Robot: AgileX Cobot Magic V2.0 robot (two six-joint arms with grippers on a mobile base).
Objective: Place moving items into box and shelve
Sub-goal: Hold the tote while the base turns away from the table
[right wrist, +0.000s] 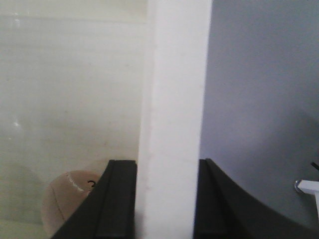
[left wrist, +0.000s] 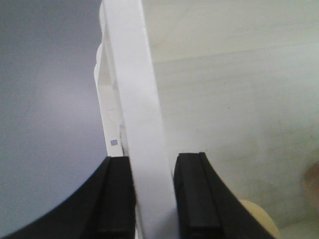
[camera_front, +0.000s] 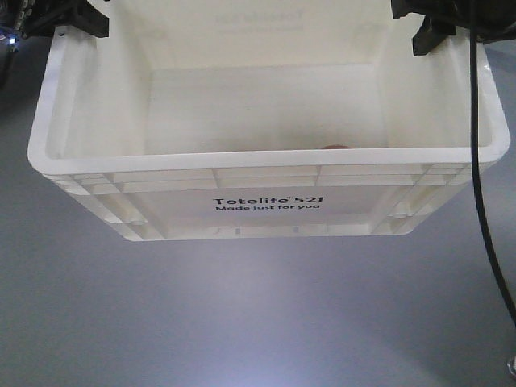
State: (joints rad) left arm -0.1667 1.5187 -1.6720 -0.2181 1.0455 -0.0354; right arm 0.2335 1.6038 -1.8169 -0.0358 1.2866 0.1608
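The white box [camera_front: 242, 157] with black "Totelife 521" print fills the front view, and it appears to hang above the grey floor. My left gripper [camera_front: 60, 20] is shut on the box's left rim [left wrist: 132, 74], one finger inside the wall and one outside. My right gripper [camera_front: 427, 32] is shut on the right rim [right wrist: 174, 74] in the same way. Inside the box lies a pinkish-brown ball [right wrist: 65, 199], whose top just shows over the near rim [camera_front: 336, 147]. A pale cream ball [left wrist: 259, 219] peeks out beside my left gripper's inner finger.
Grey floor [camera_front: 258, 314] lies under and around the box. A black cable [camera_front: 484, 201] hangs down the right side of the front view. A small white part [right wrist: 309, 186] shows at the right edge of the right wrist view.
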